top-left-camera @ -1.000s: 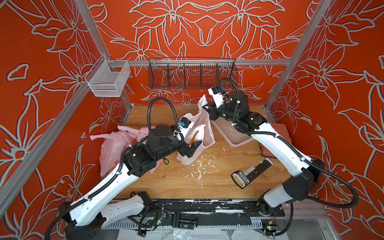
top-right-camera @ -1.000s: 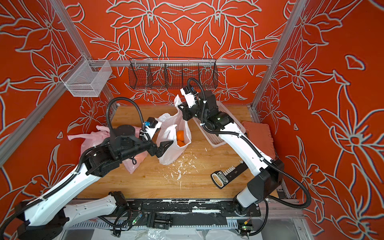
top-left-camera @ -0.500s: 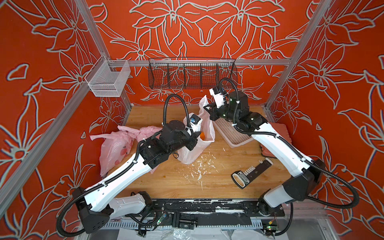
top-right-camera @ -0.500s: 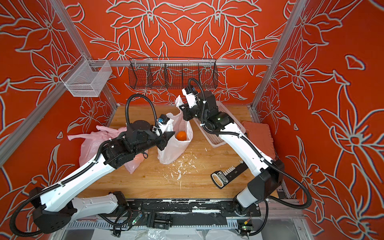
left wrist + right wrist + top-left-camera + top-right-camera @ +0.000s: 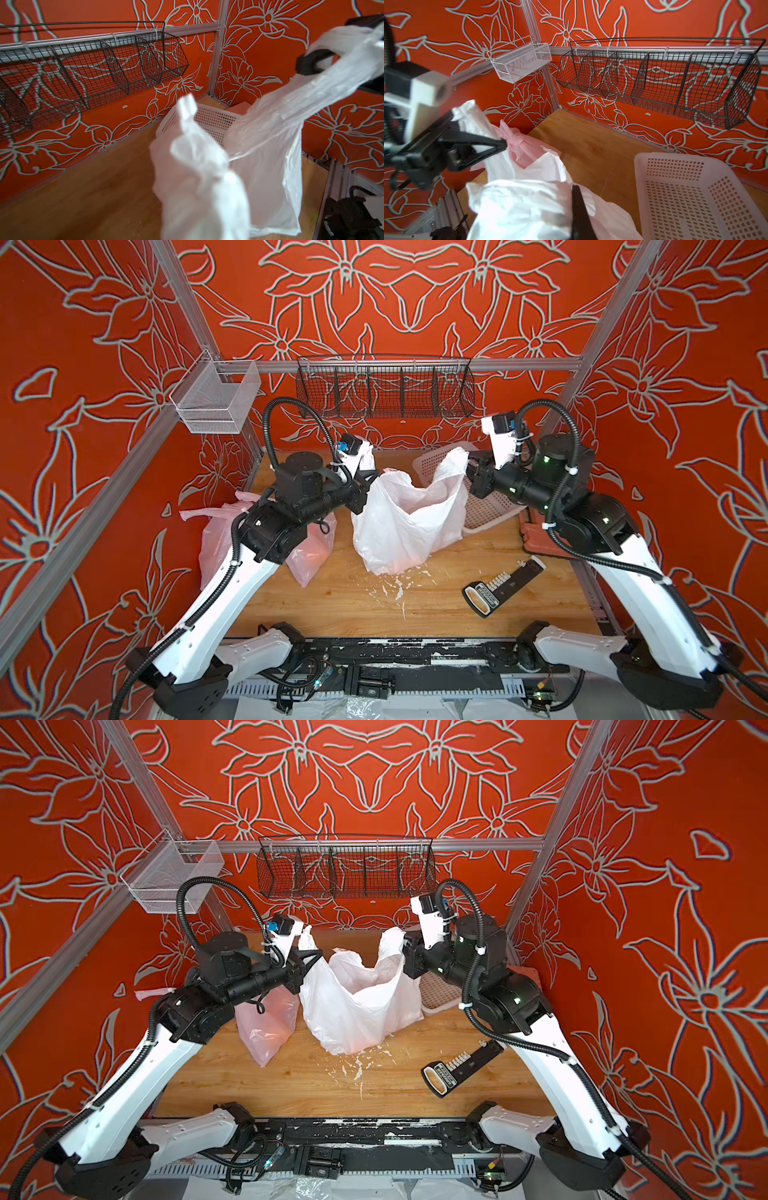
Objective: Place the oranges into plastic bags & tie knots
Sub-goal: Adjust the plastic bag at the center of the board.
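Hanging between the 2 arms, the white bag stands on the wooden table near the back middle, with its mouth pulled wide. The left gripper is clamped tight on 1 handle, and the handle's end pokes up past the fingers. The right gripper is pinched closed on the other handle, which is drawn taut toward that side. The bag's bottom rests on the table, and what lies inside cannot be made out.

Just behind and to the right sits a pale perforated basket, its near corner hidden behind the bag. To the left, partly under the left arm, lie 2 pink bags, close to the white one. In the right wrist view, 1 of them shows a twisted knot at its top.

White scraps are scattered on the table in front of the white bag. A black brush-like tool lies well apart toward the right front. A black wire rack hangs on the back wall.
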{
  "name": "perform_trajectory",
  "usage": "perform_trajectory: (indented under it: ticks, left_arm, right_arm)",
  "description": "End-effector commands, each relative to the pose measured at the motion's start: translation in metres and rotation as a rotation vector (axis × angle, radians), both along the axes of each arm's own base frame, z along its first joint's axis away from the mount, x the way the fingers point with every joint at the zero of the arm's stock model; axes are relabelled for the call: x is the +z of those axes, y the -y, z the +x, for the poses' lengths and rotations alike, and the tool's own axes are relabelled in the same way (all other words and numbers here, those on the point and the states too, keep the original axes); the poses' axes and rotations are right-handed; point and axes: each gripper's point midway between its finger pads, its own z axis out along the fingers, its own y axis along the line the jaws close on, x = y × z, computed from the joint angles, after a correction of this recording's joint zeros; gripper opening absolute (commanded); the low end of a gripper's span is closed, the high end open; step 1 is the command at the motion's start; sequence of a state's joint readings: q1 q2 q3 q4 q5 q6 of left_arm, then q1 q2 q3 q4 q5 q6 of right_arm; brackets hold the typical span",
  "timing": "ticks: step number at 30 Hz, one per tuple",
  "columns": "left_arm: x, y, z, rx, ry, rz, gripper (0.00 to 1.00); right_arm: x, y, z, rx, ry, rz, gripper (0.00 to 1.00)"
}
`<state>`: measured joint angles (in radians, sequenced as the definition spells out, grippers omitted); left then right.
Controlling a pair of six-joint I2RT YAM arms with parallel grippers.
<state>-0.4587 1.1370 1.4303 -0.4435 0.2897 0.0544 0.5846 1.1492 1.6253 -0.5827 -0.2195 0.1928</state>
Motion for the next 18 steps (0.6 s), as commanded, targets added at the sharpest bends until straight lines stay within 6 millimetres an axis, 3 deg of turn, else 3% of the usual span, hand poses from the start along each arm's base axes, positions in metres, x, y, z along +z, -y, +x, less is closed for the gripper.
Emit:
perform_trajectory:
  ticks: [1,4,6,7,10,11,15,18]
  left_arm:
    - [0.014,0.009,0.005,-0.163,-0.003,-0.077,0.0]
    - [0.017,0.002,0.021,-0.233,-0.035,-0.138,0.0]
    - [0.009,0.002,0.028,-0.253,-0.053,-0.134,0.0]
    - [0.002,0.002,0.031,-0.261,-0.064,-0.127,0.0]
    - [-0.018,0.0,0.037,-0.246,-0.091,-0.125,0.0]
    - [-0.023,-0.003,0.04,-0.23,-0.1,-0.13,0.0]
    - [-0.03,-0.019,0.046,-0.187,-0.111,-0.144,0.0]
    - [-0.029,-0.025,0.046,-0.186,-0.109,-0.146,0.0]
  right_arm:
    - [-0.014,-0.012,-0.018,0.095,-0.096,0.008,0.0]
    - [-0.013,-0.026,-0.029,0.195,-0.102,0.022,0.0]
    - [-0.021,-0.029,-0.024,0.192,-0.107,0.004,0.0]
    - [-0.029,-0.028,-0.018,0.173,-0.113,-0.024,0.09]
    - [-0.06,-0.03,-0.003,0.156,-0.117,-0.136,0.54]
    - [-0.068,-0.031,-0.004,0.175,-0.114,-0.168,0.63]
    - [-0.085,-0.028,-0.009,0.221,-0.029,-0.266,0.84]
    - [-0.083,-0.029,-0.019,0.282,0.047,-0.257,0.95]
